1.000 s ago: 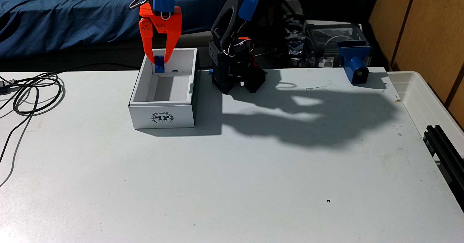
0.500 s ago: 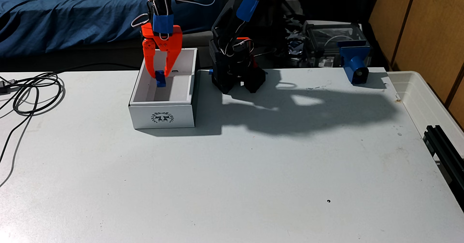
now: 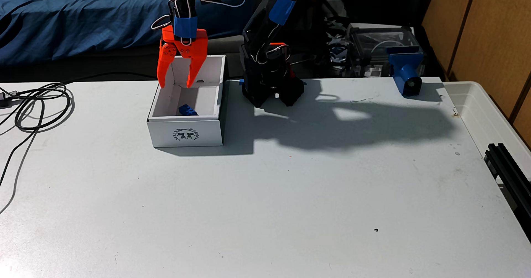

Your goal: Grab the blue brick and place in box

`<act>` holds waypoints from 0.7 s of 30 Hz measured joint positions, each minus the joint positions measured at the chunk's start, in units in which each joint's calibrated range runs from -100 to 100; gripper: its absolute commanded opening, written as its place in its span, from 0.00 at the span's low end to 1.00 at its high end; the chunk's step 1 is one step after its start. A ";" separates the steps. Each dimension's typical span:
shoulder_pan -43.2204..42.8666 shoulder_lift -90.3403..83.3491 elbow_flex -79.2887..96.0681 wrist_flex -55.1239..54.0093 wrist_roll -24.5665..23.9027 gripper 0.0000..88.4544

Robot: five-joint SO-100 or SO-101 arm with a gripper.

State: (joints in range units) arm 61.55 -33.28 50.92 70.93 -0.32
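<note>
The blue brick point(image 3: 188, 110) lies on the floor of the white box point(image 3: 185, 134), near its front wall, which partly hides it. The box stands at the table's back left, its laurel emblem facing the camera. My orange gripper point(image 3: 175, 86) hangs over the far half of the box, pointing down. Its fingers are spread apart and hold nothing. The left fingertip is over the box's left wall, the right one over the inside.
The arm's black base point(image 3: 270, 88) stands just right of the box. A blue printed mount point(image 3: 406, 71) sits at the table's back right, with a translucent tub point(image 3: 488, 114) beyond it. Coiled black cable point(image 3: 40, 105) lies at the left. A black rail point(image 3: 508, 169) lines the right edge.
The gripper came down into the box with the brick, then opened. The brick dropped to the box floor near the front wall.
</note>
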 measured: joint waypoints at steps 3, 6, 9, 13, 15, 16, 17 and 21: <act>1.92 0.00 -0.80 0.00 0.68 0.15; 4.58 -0.08 -1.34 0.00 1.11 0.07; 7.16 -0.08 -3.76 0.00 2.68 0.01; 9.67 -0.08 -9.21 0.00 3.89 0.01; 9.96 -0.08 -12.52 0.00 4.05 0.01; 9.96 -0.08 -14.22 0.00 4.11 0.01; 9.96 -0.08 -16.09 -0.26 4.11 0.01; 9.45 -0.08 -21.55 -3.95 4.11 0.01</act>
State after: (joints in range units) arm 71.00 -33.36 29.37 66.97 3.79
